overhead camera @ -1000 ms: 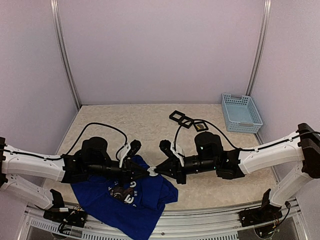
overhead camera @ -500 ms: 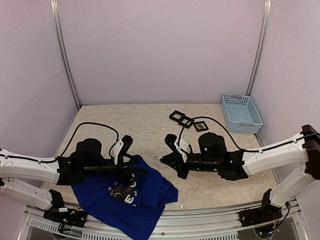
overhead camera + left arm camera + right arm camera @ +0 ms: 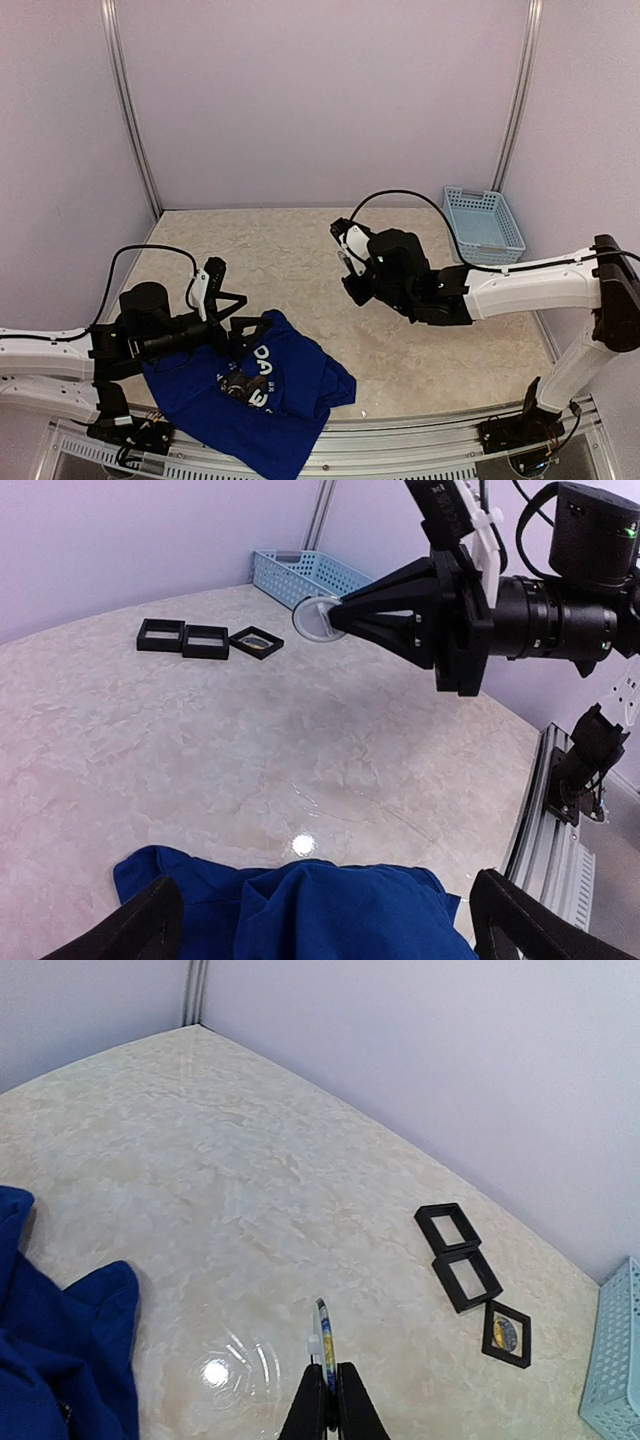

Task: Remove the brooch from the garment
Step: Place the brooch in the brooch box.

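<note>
Looking at the lower left of the top view, find the left gripper (image 3: 250,312) with jaws spread wide and nothing between them, just above the upper edge of the garment (image 3: 250,390). See that royal-blue T-shirt lying crumpled on the tabletop (image 3: 260,250) at the bottom left, white lettering and a small dark graphic facing up, lower part reaching past the near edge. In the left wrist view, note both black fingers (image 3: 130,930) at the bottom corners, blue cloth low between them, touched by neither. Toward the middle of the frame, find the right gripper (image 3: 335,620) up off the table, jaws pinched narrow on the brooch (image 3: 312,618), a small round disc held by its edge, well apart from the garment. In the right wrist view, see the disc edge-on above the closed fingertips. Right of it there, note three black square frames (image 3: 467,1278) in a touching row, then a light-blue basket (image 3: 615,1360) at the far right edge.
</note>
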Motion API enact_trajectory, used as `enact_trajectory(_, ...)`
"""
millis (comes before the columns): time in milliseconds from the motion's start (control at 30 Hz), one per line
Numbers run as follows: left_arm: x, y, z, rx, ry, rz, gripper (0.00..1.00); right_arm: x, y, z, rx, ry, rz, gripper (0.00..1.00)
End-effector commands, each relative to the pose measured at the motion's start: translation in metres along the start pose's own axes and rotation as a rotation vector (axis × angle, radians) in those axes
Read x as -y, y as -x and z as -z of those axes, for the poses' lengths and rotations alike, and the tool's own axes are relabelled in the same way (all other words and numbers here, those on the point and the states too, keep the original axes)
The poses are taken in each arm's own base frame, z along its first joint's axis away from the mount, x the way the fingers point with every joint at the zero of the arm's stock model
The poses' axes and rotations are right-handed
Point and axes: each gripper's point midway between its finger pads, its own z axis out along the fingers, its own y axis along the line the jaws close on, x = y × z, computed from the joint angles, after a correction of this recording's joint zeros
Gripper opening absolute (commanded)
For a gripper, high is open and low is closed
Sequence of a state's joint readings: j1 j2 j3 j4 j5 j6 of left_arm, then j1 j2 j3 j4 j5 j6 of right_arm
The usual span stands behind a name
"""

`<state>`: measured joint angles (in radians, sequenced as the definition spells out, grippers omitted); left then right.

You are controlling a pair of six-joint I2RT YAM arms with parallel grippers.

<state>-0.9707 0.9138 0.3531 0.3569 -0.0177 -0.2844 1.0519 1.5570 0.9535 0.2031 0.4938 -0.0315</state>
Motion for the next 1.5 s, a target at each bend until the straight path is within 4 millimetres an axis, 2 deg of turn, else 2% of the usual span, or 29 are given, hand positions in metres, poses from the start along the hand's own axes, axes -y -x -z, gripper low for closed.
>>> enact_trajectory(0,-0.011,0.005,0.005,0.038,0.050,0.007,0.99,0.041,-0.008,-0.027,-0.126,-0.185,0.080,0.00)
enact_trajectory(100,-0.013,0.009,0.010,0.055,0.061,0.007,0.99,0.059,-0.009,-0.047,-0.171,-0.245,0.090,0.00)
enact_trajectory(433,-0.019,0.016,0.016,0.090,0.091,0.002,0.99,0.120,-0.056,-0.107,-0.411,-0.300,0.168,0.00)
enact_trajectory(533,-0.018,0.014,0.014,0.084,0.088,0.001,0.99,0.130,-0.068,-0.120,-0.444,-0.274,0.157,0.00)
enact_trajectory(667,-0.018,0.012,0.011,0.071,0.089,0.002,0.99,0.141,-0.078,-0.134,-0.476,-0.254,0.155,0.00)
enact_trajectory(1133,-0.017,0.010,0.010,0.061,0.079,0.011,0.99,0.169,-0.077,-0.180,-0.513,-0.307,0.225,0.00)
enact_trajectory(1467,-0.016,0.014,0.013,0.069,0.081,0.004,0.99,0.186,-0.091,-0.207,-0.524,-0.321,0.212,0.00)
